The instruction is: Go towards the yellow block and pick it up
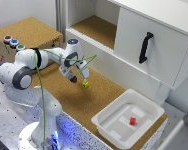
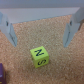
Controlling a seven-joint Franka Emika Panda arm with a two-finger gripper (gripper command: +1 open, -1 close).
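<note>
One yellow block (image 2: 38, 55) sits on the cork surface (image 1: 69, 95), near the middle of the exterior view, just below and to the right of the gripper (image 1: 78, 76). Its upper face in the wrist view carries a black letter N, and a second dark letter, perhaps an S, shows on the face beside it. The cube is bright yellow-green with sharp edges and no long axis; it lies slightly turned, its edges not square to the line between the fingers (image 2: 9, 26). The gripper hangs above the block with its jaws spread wide and nothing between them; both fingers reach toward the cork without touching the cube. A purple object (image 2: 2, 74) peeks in at the lower left corner of the wrist view. Toward the lower right of the exterior view, a white tray (image 1: 105, 120) holds a small red cube (image 1: 132, 120). A white cabinet with a black handle (image 1: 145, 47) fills the upper right.
</note>
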